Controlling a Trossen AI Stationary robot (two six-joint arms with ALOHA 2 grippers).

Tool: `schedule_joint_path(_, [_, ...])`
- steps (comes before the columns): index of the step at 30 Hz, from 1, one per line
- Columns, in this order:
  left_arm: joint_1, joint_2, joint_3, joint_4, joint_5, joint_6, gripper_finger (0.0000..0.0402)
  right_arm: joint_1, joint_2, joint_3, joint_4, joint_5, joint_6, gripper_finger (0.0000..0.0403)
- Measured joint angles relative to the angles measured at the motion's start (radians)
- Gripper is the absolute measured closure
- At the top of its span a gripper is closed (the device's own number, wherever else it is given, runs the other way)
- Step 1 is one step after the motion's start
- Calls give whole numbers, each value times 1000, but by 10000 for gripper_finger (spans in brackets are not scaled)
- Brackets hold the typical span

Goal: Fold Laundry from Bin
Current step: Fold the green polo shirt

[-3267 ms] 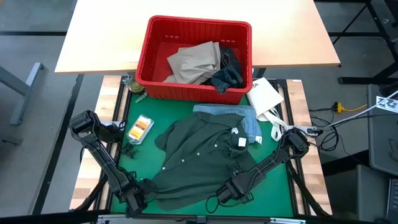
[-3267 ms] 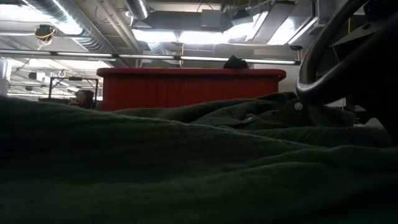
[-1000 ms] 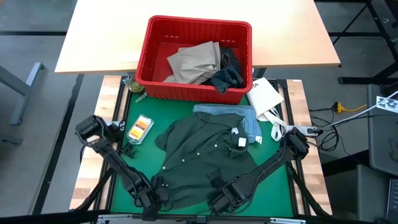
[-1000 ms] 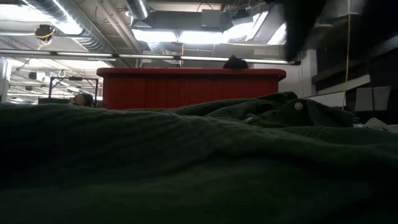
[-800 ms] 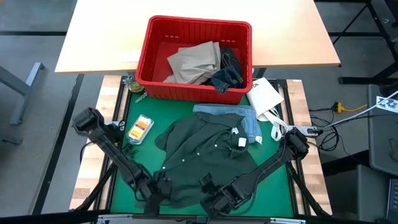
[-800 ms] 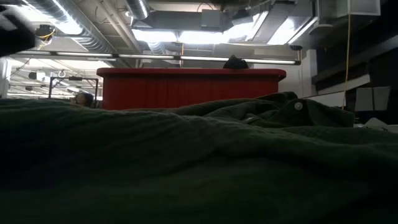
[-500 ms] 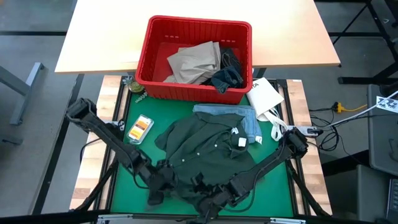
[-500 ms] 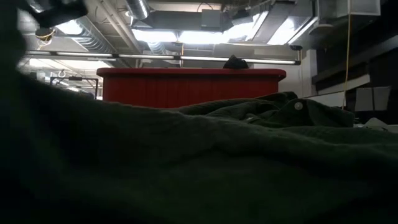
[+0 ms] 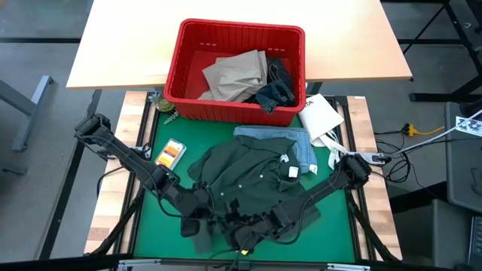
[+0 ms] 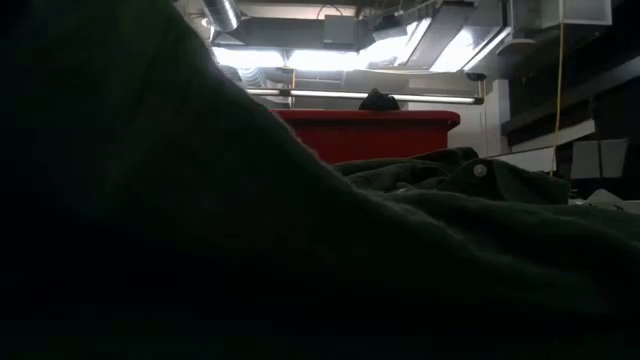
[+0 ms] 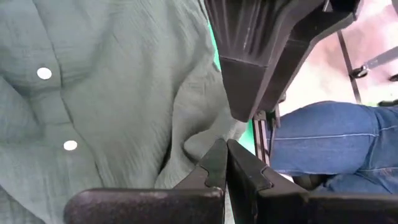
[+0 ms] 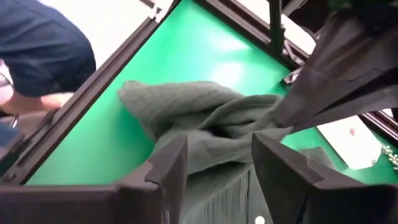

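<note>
A dark green shirt (image 9: 248, 177) lies on the green mat (image 9: 162, 226), over a light blue garment (image 9: 290, 139). My left gripper (image 11: 222, 163) is shut on the shirt's near left part and shows in the right wrist view (image 12: 336, 68). My right gripper (image 12: 219, 143) is open just right of it near the table's near edge (image 9: 242, 232), its fingers over the bunched cloth. The red bin (image 9: 235, 69) stands at the far edge with tan trousers (image 9: 235, 75) and dark denim (image 9: 275, 89) in it. In the low view raised green cloth (image 10: 150, 200) hides most of the bin (image 10: 380, 135). My left gripper pinches a bunched fold of the green shirt's near left part (image 12: 277, 117) between its two shut fingers, slanting down from the table's left. The pinched cloth is lifted off the mat and drawn up toward the fingers. The shirt's far part lies on the mat.
An orange-and-white packet (image 9: 169, 154) lies on the mat's left. A white packet (image 9: 320, 114) and cables (image 9: 339, 154) sit at the right. A person's legs in blue jeans (image 11: 336, 137) stand beyond the table's near edge.
My left gripper, shut, has risen and gone toward the table's middle with the shirt's near left part. That part has lifted off the mat and bunched inward, while the far part stayed. My right gripper has gone left along the near edge and tipped up.
</note>
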Motion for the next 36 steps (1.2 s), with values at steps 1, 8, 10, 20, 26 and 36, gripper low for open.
schedule_joint_path(1, [0,0,0,0,1,0,401,-1,0,0,6,2,8,226])
schedule_joint_path(8, [0,0,0,0,0,-3,401,-8,-1,0,-4,20,188,226])
schedule_joint_path(10, [-1,0,0,0,0,-3,401,-7,-2,0,-60,-35,216,226])
schedule_joint_path(20, [-88,0,0,-53,35,-49,401,88,-2,0,-637,-230,401,226])
schedule_joint_path(26, [-147,0,0,-82,-5,-105,401,191,-2,0,-933,-263,507,226])
schedule_joint_path(36, [-222,0,0,-92,-47,-127,401,267,-2,-125,-963,-281,561,226])
